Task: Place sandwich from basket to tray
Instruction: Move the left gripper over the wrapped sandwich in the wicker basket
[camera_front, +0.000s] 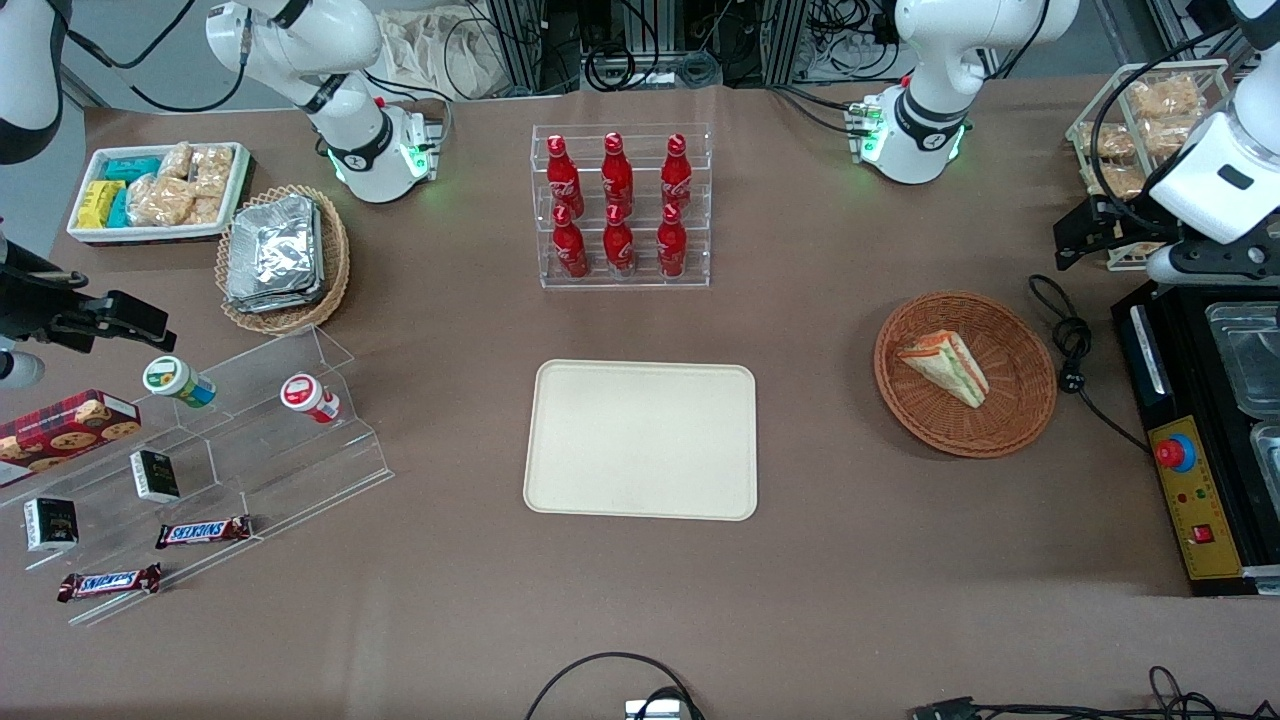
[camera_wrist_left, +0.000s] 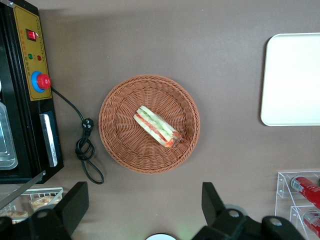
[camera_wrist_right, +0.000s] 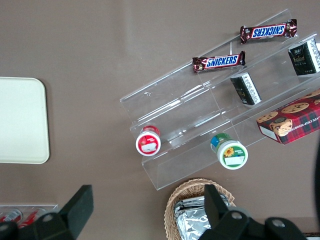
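Brown-covered table (camera_front: 850, 560) spans the whole scene. Cream-beige tray (camera_front: 640, 440) lies flat at mid table, nothing on it; its rounded edge also shows in the left wrist view (camera_wrist_left: 292, 80). Black machine with yellow control panel and red button (camera_front: 1195, 460) sits at the working arm's end of the table, black cable (camera_front: 1075, 345) coiled between it and the basket. Clear stepped rack of six red cola bottles (camera_front: 620, 205) stands farther from the front camera than the tray. Round reddish-brown wicker basket (camera_front: 1020, 420) sits on the table beside the tray, toward the working arm's end, apart from it. Left gripper (camera_wrist_left: 145, 212) hangs high above the table, near the basket's edge, well clear of everything, jaws spread wide, nothing between them; in the front view it's the dark fingers (camera_front: 1085, 235) above the machine's end. Sandwich (camera_front: 945, 365) lies in the basket, roughly centred, pale bread wedge with red, orange, green layers along its edge (camera_wrist_left: 157, 127), untouched.
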